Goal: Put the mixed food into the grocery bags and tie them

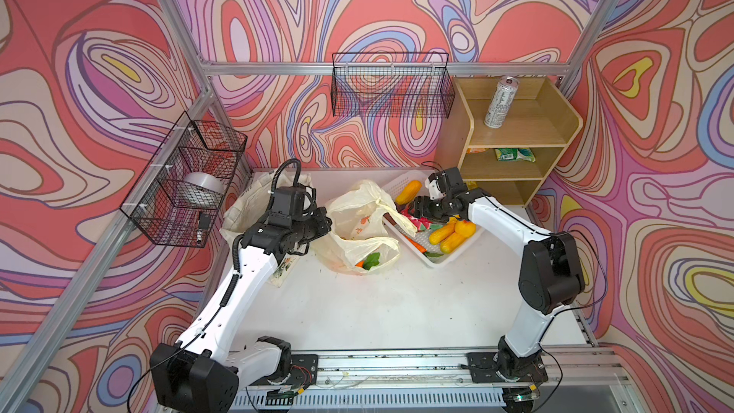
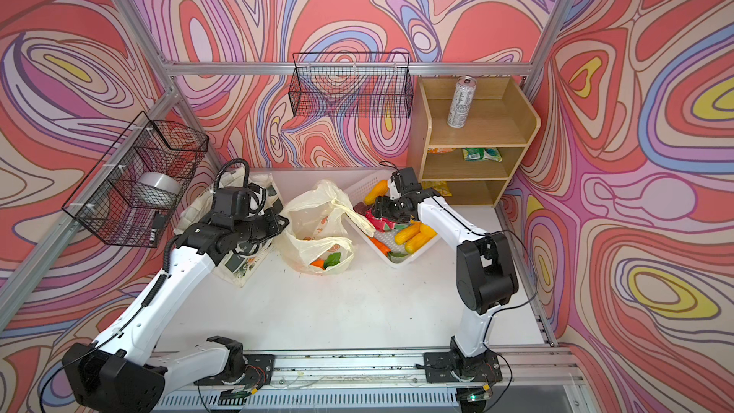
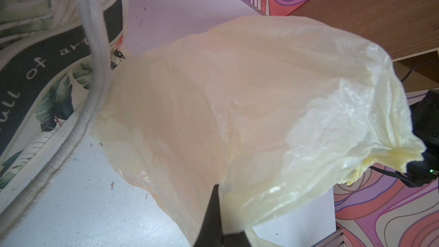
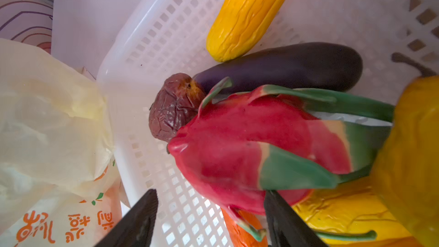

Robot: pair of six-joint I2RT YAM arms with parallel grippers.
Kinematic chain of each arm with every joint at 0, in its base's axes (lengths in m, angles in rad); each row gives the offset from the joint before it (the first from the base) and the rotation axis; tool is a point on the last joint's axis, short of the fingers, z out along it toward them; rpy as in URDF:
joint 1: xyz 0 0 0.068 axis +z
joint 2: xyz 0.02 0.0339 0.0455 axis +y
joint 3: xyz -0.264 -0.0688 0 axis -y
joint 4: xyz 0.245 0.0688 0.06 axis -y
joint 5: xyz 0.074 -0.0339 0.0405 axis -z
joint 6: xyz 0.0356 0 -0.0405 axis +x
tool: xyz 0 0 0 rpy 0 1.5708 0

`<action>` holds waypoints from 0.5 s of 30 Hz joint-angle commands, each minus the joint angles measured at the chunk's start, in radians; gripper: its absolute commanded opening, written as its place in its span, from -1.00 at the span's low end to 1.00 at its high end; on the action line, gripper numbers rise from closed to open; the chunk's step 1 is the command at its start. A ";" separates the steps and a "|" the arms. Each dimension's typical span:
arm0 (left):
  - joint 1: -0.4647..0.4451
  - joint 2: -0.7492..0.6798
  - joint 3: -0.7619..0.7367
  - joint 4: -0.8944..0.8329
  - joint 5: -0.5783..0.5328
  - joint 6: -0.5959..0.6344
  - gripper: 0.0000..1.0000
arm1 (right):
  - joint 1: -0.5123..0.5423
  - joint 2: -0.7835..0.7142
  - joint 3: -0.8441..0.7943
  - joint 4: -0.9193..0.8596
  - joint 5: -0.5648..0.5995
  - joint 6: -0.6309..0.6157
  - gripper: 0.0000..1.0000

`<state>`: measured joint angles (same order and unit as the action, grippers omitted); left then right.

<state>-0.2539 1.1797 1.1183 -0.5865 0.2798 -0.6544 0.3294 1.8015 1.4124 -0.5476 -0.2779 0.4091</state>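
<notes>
Right wrist view: right gripper (image 4: 210, 193) fingers spread, off-centre at the dragon fruit (image 4: 237, 143) in the white basket (image 4: 147, 43) near the bench (image 1: 377, 311) back-right, left gripper (image 3: 217, 200) pinching the plastic bag (image 3: 237, 103) rim mid-bench – closing could shove the slick fruit aside, thin film could slip free

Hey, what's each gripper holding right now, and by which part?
Left gripper pinches the plastic bag by its rim. Right gripper is open at the dragon fruit, holding nothing.

- The left arm (image 1: 258, 268) is clad in white shells, black joints and a ribbed black conduit (image 1: 237, 256).
- The right hand (image 4: 211, 192) is fitted with black fingers (image 4: 137, 222).
</notes>
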 commanded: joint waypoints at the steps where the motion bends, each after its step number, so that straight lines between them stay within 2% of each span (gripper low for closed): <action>1: 0.009 -0.014 -0.009 0.012 -0.001 0.011 -1.00 | 0.000 -0.064 -0.071 0.048 0.007 -0.001 0.42; 8: 0.010 0.004 -0.002 0.032 0.019 0.005 -1.00 | 0.000 -0.242 -0.319 0.014 0.011 0.028 0.38; 15: 0.010 0.013 0.000 0.039 0.024 0.004 -1.00 | 0.000 -0.342 -0.450 -0.092 -0.031 0.076 0.33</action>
<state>-0.2531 1.1866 1.1183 -0.5640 0.2958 -0.6548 0.3294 1.4925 1.0073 -0.5682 -0.2886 0.4534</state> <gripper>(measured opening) 0.047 0.666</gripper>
